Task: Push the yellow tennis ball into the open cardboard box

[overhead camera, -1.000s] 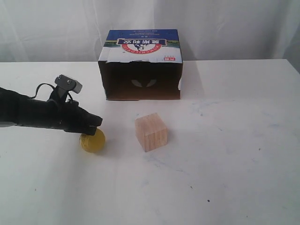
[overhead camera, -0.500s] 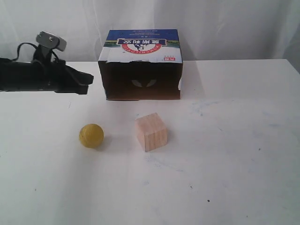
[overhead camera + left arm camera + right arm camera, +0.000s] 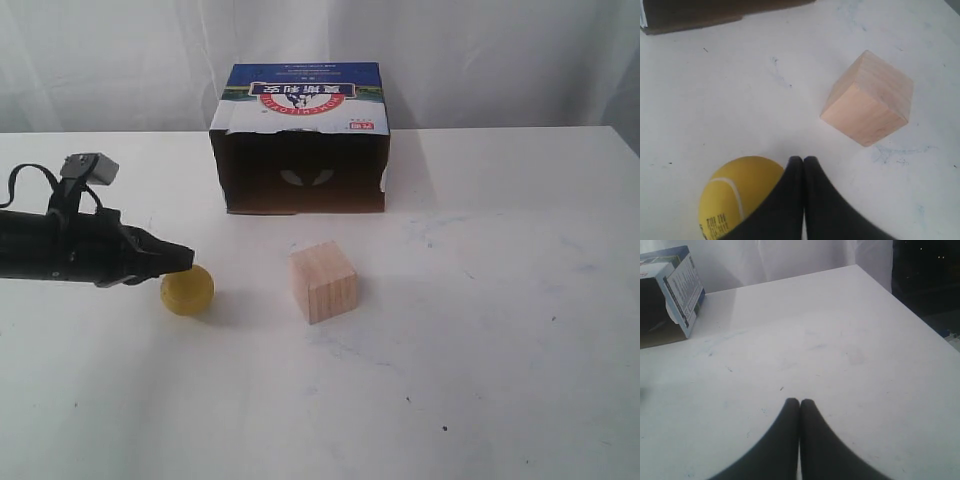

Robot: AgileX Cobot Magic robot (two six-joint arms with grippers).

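The yellow tennis ball rests on the white table left of centre. My left gripper is shut with nothing held, its tips just above the ball and partly covering it. The open cardboard box lies on its side at the back, its dark opening facing the front; one brown edge of the box shows in the left wrist view. My right gripper is shut and empty over bare table, out of the exterior view.
A pale wooden cube stands right of the ball, in front of the box. The box's blue printed side appears in the right wrist view. The table's right edge drops to a dark floor.
My left arm rose away from the ball towards the back left, then came down again onto the ball. The ball has shifted slightly to the left. The cube and box stayed put.
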